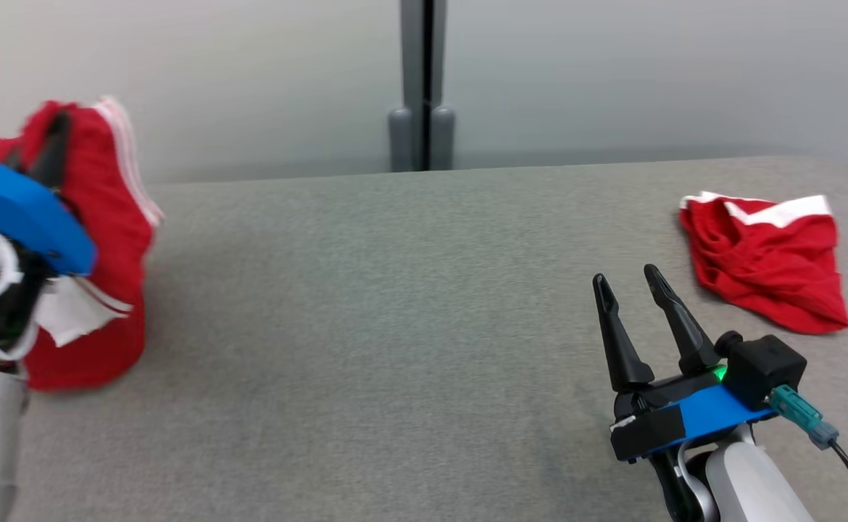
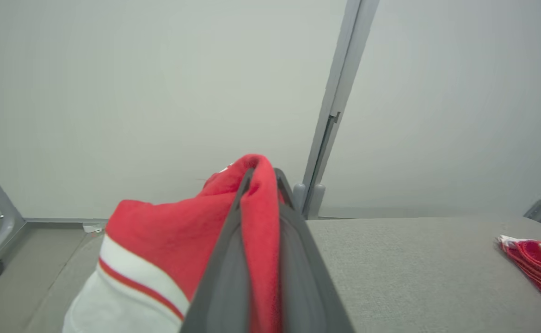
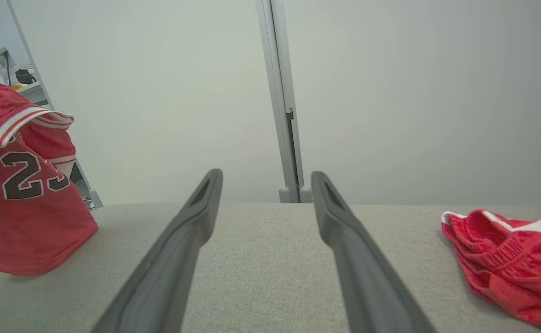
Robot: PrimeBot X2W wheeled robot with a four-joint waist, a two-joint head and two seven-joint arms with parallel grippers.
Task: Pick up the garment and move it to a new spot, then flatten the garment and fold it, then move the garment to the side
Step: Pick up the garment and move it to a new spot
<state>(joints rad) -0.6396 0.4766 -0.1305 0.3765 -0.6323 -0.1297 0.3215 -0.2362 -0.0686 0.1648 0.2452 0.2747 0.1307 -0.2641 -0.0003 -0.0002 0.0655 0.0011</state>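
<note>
Counter (image 1: 395,326): grey cloth top, wide bare middle.

Jersey (image 1: 105,217): red with white trim, lifted at the counter's far left end. It hangs bunched from the left tool (image 2: 262,178), whose jaws are closed on a narrow fold of red cloth near the top. In the right wrist view the hem sits at or just on the counter edge; cannot tell whether there is contact.

Shorts (image 1: 765,268): red, crumpled, lying at the far right, well apart from the jersey.

Right tool (image 1: 625,275): jaws spread, nothing in them, above the counter near the shorts.

Risks, as judged:
- The grip is a single thin pinch, so a quick swing could pull the cloth free.
- Set down bunched, it would land doubled over.
- Released this near the left edge, it could slide off.

Orientation: long axis roughly vertical, pinched top up and hem down. The number 23 reads upright and faces the right tool.
</note>
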